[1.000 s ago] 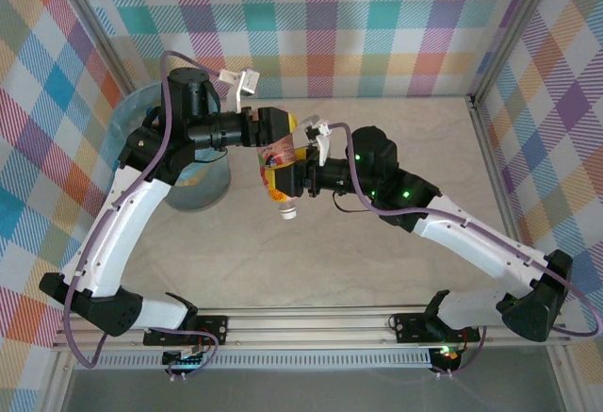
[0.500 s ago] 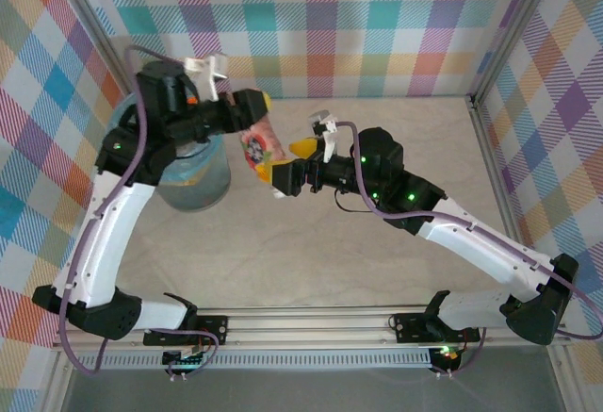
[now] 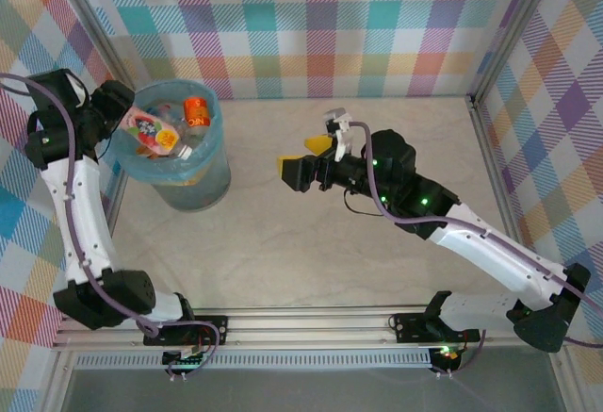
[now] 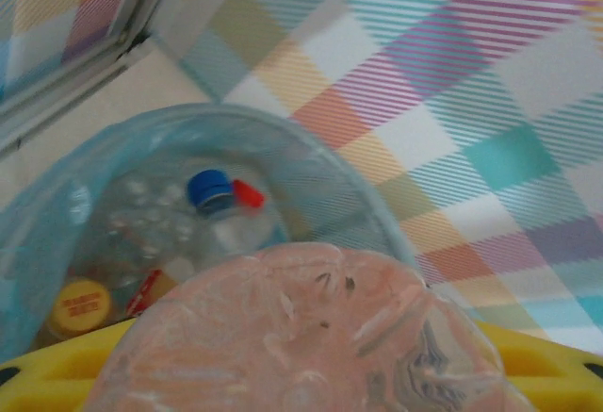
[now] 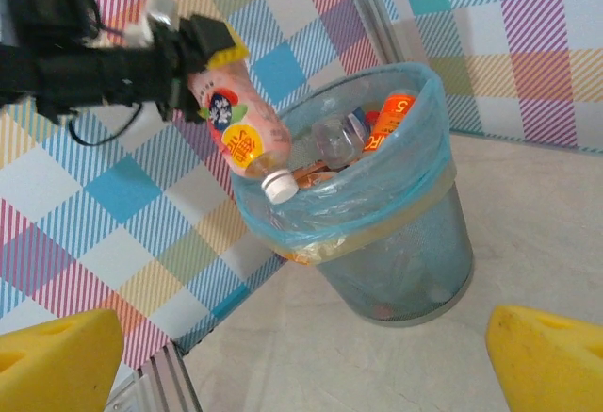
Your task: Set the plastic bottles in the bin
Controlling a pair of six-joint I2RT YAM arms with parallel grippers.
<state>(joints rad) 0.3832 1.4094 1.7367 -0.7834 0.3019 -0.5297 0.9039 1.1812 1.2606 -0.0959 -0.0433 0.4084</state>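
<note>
Checked walls enclose a pale desk [image 3: 311, 252]. The pink bottle [image 3: 151, 132] is now held cap-down over the bin [image 3: 213, 134], clamped at its base by the left fingers [image 3: 130, 115]. A second ago it was gripped by both arms, right of the bin. The right fingers [image 3: 301, 162] have since let go and are spread wide and empty, right of the bin. The handover is judged complete, so only the drop remains. Other bottles [image 5: 391, 115] lie inside the bin.

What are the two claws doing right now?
Left gripper: shut on the pink bottle, above the bin.
Right gripper: open, empty.
</note>
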